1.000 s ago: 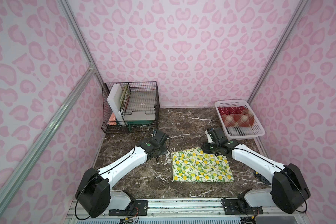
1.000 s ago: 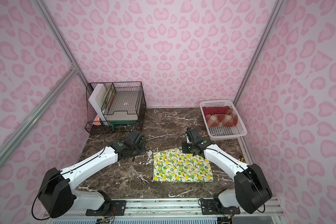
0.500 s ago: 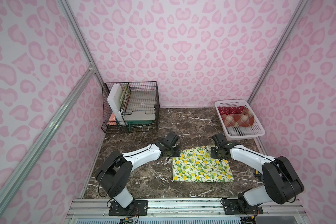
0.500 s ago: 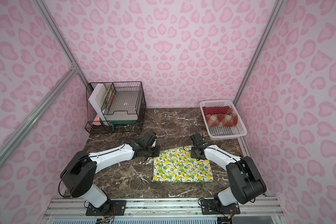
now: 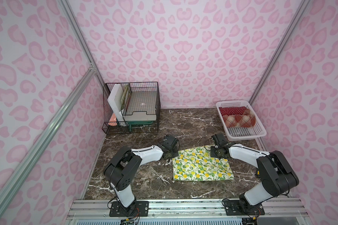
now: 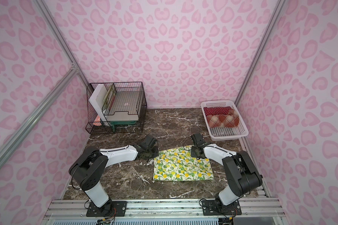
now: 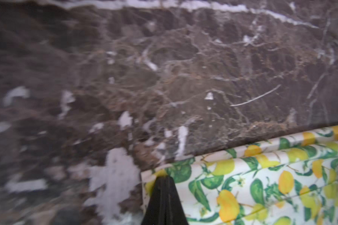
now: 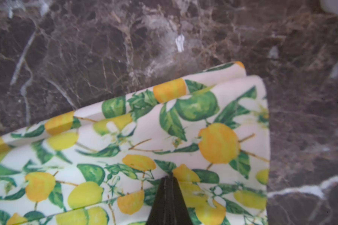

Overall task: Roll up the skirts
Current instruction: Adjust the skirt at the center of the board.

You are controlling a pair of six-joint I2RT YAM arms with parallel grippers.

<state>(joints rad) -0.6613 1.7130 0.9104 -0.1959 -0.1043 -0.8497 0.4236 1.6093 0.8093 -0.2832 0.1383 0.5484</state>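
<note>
While lying flat on the marble table (image 5: pixel 137 175) between the 2 arms, gripped along its far edge: the lemon skirt (image 5: pixel 202 165). Clamped together on its far left corner, the left gripper (image 7: pixel 162 180); pinched together on cloth near the far right corner, the right gripper (image 8: pixel 169 176). Rolled, side by side in the white basket (image 5: pixel 240 133), far right: the polka-dot skirt (image 5: pixel 231 110) and the plaid skirt (image 5: pixel 238 120).
</note>
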